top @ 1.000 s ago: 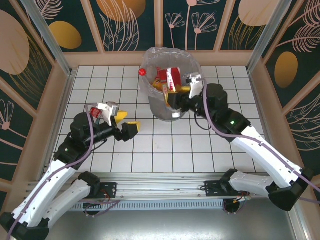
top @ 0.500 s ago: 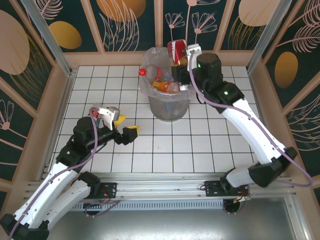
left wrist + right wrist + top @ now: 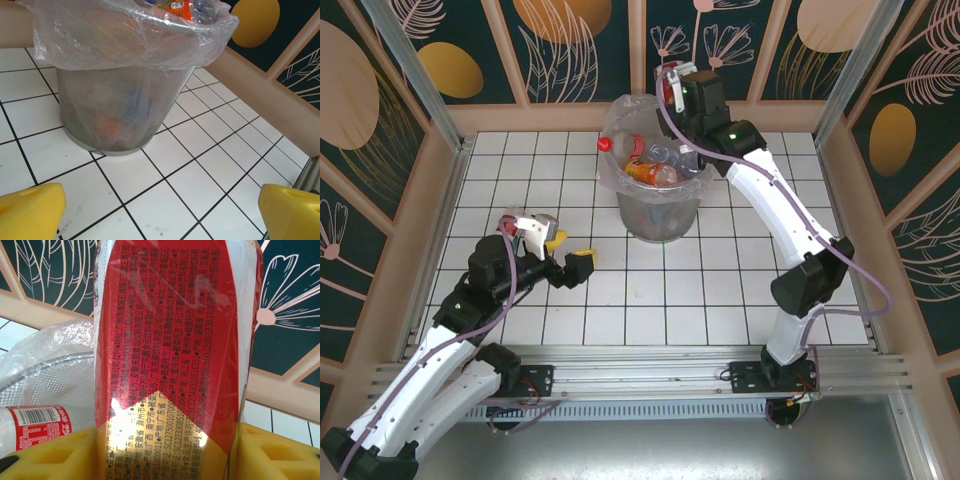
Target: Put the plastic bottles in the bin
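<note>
The grey mesh bin (image 3: 658,215), lined with a clear bag, stands at the back middle of the tiled table. Several plastic bottles (image 3: 655,165) lie in it, one red cap (image 3: 604,144) at its left rim. My right gripper (image 3: 670,86) hangs above the bin's far rim, shut on a red-labelled bottle (image 3: 170,350) that stands between the yellow fingers (image 3: 50,455). Below it another red-labelled bottle (image 3: 35,427) lies in the bag. My left gripper (image 3: 570,255) is open and empty over the tiles, left of and nearer than the bin (image 3: 125,100).
Wooden rails and patterned panels (image 3: 570,40) wall the table on three sides. A small clear thing with red (image 3: 506,222) shows beside my left wrist, partly hidden. White tiles (image 3: 200,165) stretch between my left gripper (image 3: 160,215) and the bin.
My right arm has swung back with the red-labelled bottle, from the near side of the bin to above its far rim. The left arm has hardly moved.
</note>
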`<state>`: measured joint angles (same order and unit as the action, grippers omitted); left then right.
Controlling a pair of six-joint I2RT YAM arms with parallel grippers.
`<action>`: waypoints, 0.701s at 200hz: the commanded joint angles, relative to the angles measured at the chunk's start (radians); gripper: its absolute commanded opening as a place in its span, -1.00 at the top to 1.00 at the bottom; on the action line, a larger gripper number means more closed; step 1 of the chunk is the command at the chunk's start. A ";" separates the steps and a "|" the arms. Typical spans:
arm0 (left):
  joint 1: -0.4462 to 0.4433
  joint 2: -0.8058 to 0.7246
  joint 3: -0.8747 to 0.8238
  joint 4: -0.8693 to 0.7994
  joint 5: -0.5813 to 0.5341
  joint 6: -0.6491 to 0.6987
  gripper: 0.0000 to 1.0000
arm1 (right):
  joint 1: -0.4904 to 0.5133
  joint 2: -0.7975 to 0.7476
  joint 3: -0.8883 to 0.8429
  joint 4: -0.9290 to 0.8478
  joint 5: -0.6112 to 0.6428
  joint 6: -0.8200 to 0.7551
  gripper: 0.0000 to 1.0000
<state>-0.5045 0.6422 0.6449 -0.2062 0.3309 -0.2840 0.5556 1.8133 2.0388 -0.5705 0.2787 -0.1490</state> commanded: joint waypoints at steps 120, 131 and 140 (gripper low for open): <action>-0.003 0.014 0.035 -0.113 -0.358 -0.078 -0.97 | -0.058 0.144 0.070 0.110 -0.011 -0.099 -0.28; -0.002 0.048 0.066 -0.168 -0.424 -0.100 -0.97 | -0.058 0.122 0.034 0.120 -0.035 -0.099 -0.30; -0.002 0.086 0.095 -0.219 -0.482 -0.119 -0.97 | -0.058 0.098 -0.003 0.138 -0.055 -0.095 -0.37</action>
<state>-0.5045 0.6659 0.6624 -0.2977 0.0563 -0.3359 0.4988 1.9694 2.0991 -0.4965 0.2646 -0.2295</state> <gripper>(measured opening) 0.985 0.657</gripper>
